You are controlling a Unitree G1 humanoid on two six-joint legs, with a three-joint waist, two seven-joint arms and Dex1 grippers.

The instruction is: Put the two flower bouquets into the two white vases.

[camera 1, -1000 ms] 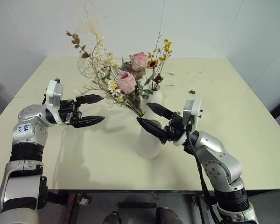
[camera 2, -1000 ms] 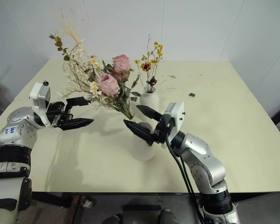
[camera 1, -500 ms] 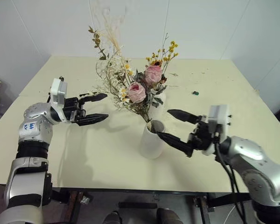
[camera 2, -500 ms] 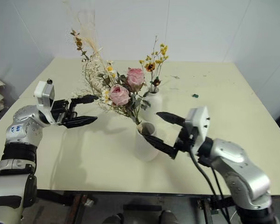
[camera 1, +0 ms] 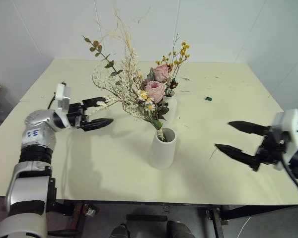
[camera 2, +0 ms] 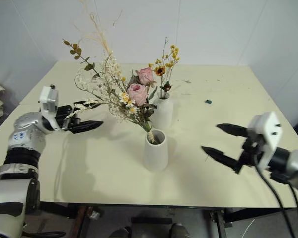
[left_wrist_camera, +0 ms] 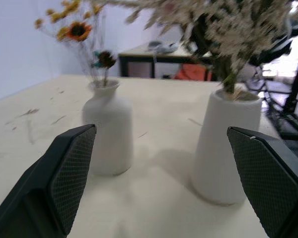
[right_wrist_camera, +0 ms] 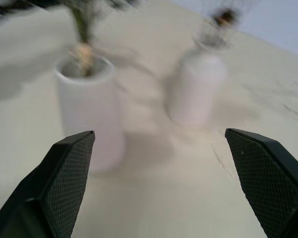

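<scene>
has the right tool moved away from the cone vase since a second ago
Yes. The right tool, open, was at the cone vase with the rose bouquet; now it is well off to the robot's right.

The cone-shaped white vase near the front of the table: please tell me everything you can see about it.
The cone-shaped white vase looks like matte ceramic, narrower at its open mouth than at its base. It stands upright on the cream table, in front of the bottle-shaped vase. The rose bouquet stands in it, its stems leaning to the robot's left. Both claws are apart from it.
</scene>
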